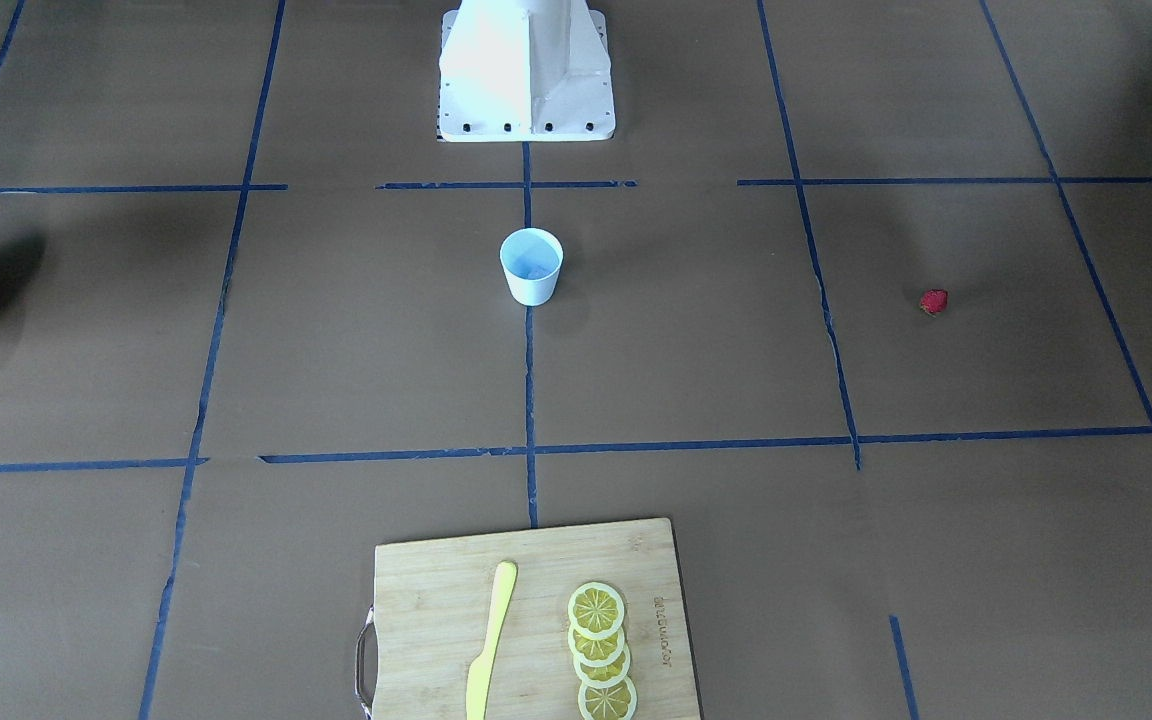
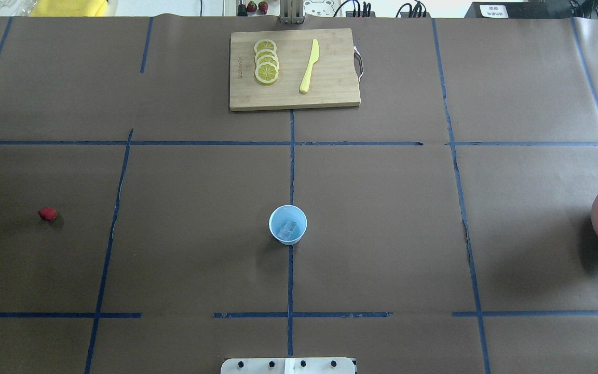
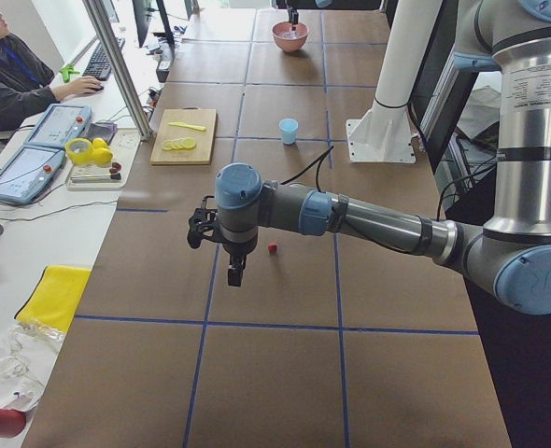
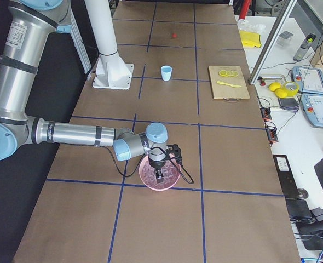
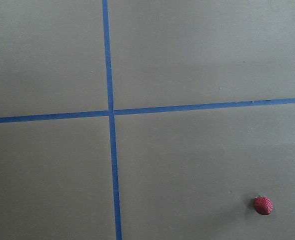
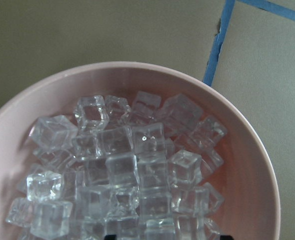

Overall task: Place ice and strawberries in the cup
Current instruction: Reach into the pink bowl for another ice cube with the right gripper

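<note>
- The cup (image 2: 288, 224) stands upright right on the centre tape line (image 2: 290, 156) of the bench (image 2: 382, 234). It's a little way out from the robot base (image 1: 526, 70).
- There's some ice (image 2: 289, 229) in the bottom of it. It looks like two cubes from overhead, but they're clear on pale blue, so I wouldn't swear to the count.
- The cup touches nothing and is well apart from everything else, with brown paper showing on every side of it.
- The strawberry (image 2: 48, 214) is lying on the bench far over on the robot's left, in the same row of tape squares as the cup and well short of the bench edge.
- The left gripper (image 3: 234, 277) hangs above the bench near the strawberry, off to one side of it rather than over it. It only shows in the side view, so I can't tell whether the fingers are spread or together.
- The rest of the ice is heaped in the pinkish bowl (image 6: 137, 67) far out on the robot's right. The overhead frame cuts the bowl off at its edge.
- The right gripper (image 4: 160, 176) points straight down over the bowl. It's partly open, but I can't tell whether the fingers are moving.
- The cutting board (image 2: 330, 88) sits at the far edge, on the centre line. It carries overlapping lemon slices (image 2: 266, 61) with a yellow knife (image 2: 309, 66) beside them.
</note>
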Tool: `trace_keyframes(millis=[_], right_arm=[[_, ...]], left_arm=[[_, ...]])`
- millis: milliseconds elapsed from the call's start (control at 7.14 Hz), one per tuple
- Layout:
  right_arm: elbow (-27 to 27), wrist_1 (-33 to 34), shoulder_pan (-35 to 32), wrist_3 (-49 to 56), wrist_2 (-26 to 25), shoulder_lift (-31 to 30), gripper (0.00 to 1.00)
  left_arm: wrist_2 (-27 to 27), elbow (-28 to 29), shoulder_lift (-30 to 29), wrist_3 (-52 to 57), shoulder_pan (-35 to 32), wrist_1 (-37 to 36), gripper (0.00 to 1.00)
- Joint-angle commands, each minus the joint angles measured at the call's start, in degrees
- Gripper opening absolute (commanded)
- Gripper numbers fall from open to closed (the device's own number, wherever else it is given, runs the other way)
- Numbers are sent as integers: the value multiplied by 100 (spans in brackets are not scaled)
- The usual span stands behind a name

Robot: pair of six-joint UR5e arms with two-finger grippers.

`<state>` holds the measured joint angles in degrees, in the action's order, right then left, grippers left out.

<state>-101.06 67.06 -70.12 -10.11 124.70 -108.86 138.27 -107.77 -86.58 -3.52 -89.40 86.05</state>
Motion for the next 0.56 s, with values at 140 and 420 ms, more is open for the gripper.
trace_keyframes(millis=[140, 420], right_arm=[[33, 0, 113, 0, -25, -4, 70], [42, 0, 139, 26, -25, -13, 65]], left_arm=[[7, -7, 0, 0, 1, 0, 100], [7, -7, 0, 0, 1, -9, 100]])
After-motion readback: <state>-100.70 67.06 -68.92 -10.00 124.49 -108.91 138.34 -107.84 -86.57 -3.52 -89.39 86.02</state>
